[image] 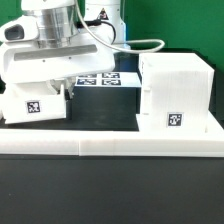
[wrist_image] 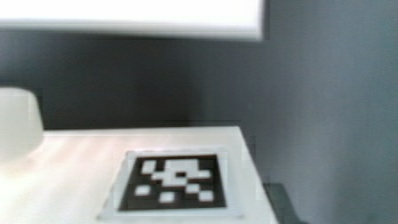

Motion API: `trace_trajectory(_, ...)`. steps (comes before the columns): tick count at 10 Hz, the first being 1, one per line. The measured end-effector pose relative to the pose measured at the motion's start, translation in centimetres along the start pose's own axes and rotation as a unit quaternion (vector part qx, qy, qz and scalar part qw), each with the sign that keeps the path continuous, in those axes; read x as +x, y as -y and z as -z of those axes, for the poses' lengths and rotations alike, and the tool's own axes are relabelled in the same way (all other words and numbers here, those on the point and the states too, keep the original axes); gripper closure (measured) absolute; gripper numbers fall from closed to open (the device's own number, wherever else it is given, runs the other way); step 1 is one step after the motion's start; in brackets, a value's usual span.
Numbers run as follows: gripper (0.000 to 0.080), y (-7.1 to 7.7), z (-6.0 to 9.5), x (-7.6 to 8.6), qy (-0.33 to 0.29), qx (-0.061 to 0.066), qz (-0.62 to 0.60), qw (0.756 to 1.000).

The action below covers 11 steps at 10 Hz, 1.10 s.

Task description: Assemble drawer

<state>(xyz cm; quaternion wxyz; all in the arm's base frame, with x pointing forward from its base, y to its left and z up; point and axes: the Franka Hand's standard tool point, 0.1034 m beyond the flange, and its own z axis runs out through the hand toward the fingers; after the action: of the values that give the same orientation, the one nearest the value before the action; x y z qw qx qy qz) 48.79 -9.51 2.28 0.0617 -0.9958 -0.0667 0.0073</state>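
1. White plastic drawer tray (image: 30, 92) sits on the counter (image: 105, 112) at the exterior view's left, with its tray tag (image: 32, 105) facing the camera. The arm (image: 50, 25) stands directly over it.
2. The hollow casing (image: 175, 80) stands upright at the exterior view's right, well apart from the drawer tray, with its casing tag (image: 175, 118) low on the facing wall. Both parts lie behind the long low rail (image: 110, 148).
3. The gripper (image: 60, 85) is down at the tray's casing-side end. Its fingers are nearly closed and most likely have hold of the tray's wall. The wrist view shows a white tagged face close under the camera.
4. The step in hand is probably taking hold of the tray, with insertion into the casing yet to come. Keep the fingers shut on the wall and confirm the grip before lifting.
5. Keep the tray level in transit and pass clear of the marker board (image: 105, 78), which lies between the two parts at the back. The casing's opening is not visible, so check which way it faces before you align the tray.
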Motion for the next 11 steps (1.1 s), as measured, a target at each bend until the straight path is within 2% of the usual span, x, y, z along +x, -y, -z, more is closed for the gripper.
trace_trajectory(2, 0.0757, -0.1, -0.2, 0.0, 0.001, 0.0, 0.002, 1.0)
trace_trajectory(4, 0.0757, 0.1, -0.3, 0.0, 0.002, -0.004, 0.069, 0.998)
trace_trajectory(6, 0.0757, 1.0, -0.4, 0.7, -0.014, -0.039, 0.204, 0.978)
trace_trajectory(8, 0.0757, 1.4, -0.4, 0.5, -0.026, -0.072, 0.296, 0.952)
trace_trajectory(11, 0.0757, 1.0, -0.7, 0.2, -0.011, -0.077, 0.381, 0.922)
